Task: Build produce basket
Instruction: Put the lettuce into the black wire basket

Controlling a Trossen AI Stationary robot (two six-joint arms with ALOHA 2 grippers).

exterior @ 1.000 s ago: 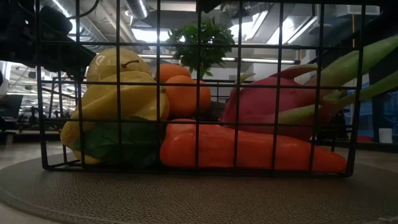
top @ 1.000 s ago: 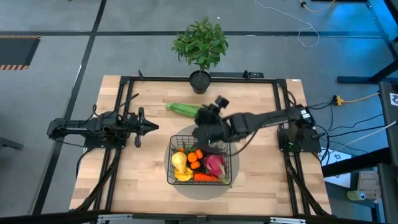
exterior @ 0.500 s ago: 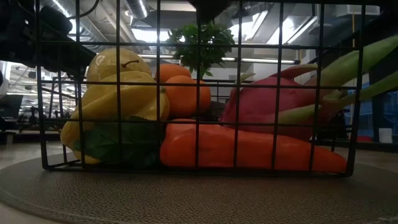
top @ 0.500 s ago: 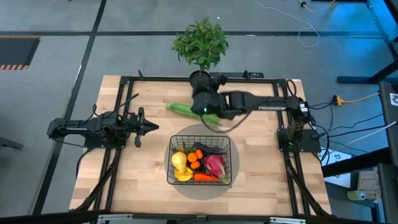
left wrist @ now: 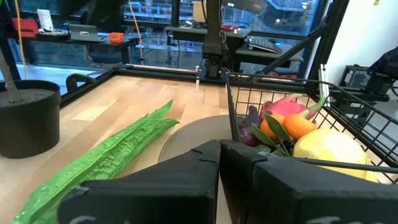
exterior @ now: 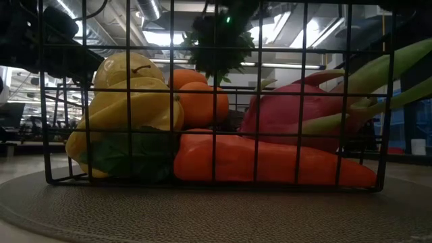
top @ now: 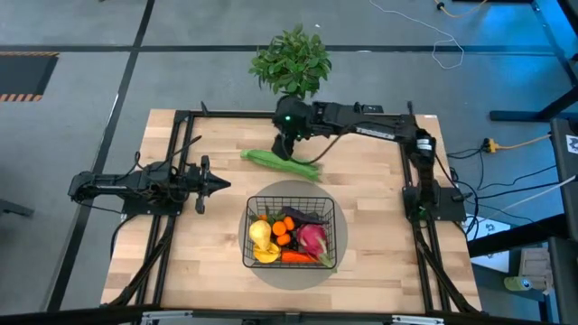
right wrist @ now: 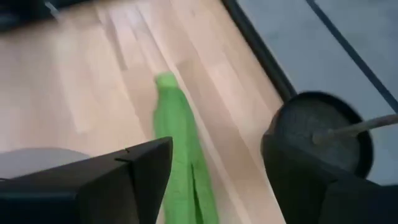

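Observation:
The black wire basket (top: 291, 233) stands on a round grey mat and holds yellow fruit (top: 260, 236), orange tomatoes (top: 284, 227), a pink-purple dragon fruit (top: 311, 238), a red chili (top: 296, 257) and a dark purple eggplant (top: 302, 215). A long green leafy vegetable lies flat on the table on the basket's far side; it also shows in the wrist views (left wrist: 106, 158) (right wrist: 177, 155). My right gripper (top: 287, 140) (right wrist: 216, 146) hovers open above the green vegetable, next to the plant pot. My left gripper (top: 212, 185) (left wrist: 219, 180) waits shut to the basket's left.
A leafy potted plant (top: 291, 68) stands in its black pot (right wrist: 323, 134) at the table's far edge, close to my right gripper. The grey mat (top: 271, 275) reaches out past the basket. Bare wood lies to the left and right of the basket.
My right arm has swung away from above the basket toward the table's far edge and now hangs over the green vegetable by the plant pot. The produce in the basket has stayed put.

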